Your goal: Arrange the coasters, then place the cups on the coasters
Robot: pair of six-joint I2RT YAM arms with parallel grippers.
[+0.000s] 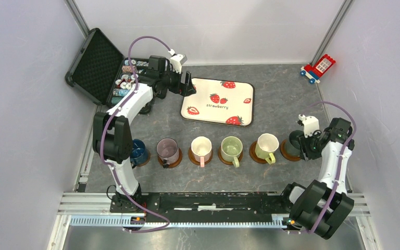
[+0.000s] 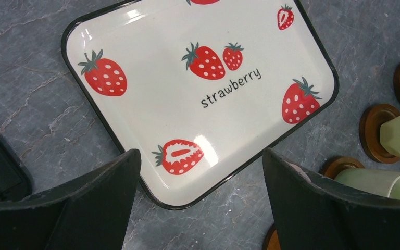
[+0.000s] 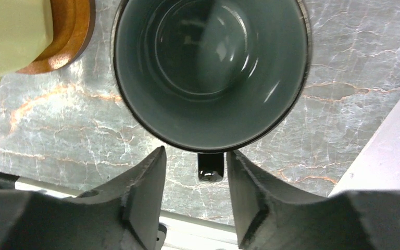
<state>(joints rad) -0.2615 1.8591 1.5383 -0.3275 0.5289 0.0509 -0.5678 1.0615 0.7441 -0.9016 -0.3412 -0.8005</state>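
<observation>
Grey-green mug handle sits between parted right jaws.

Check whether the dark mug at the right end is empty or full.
Empty: the dark grey-green mug shows a bare bottom inside.

A dark grey marbled table top, veined in white and faint orange, fills the enclosure. Plain pale lavender-grey panels close it in: a back wall, a left wall and a right wall. Slanting aluminium posts stand at the two far corners. A ribbed aluminium rail runs along the near edge. The light is soft and even, glinting in bright patches on the glossy white strawberry tray.
</observation>
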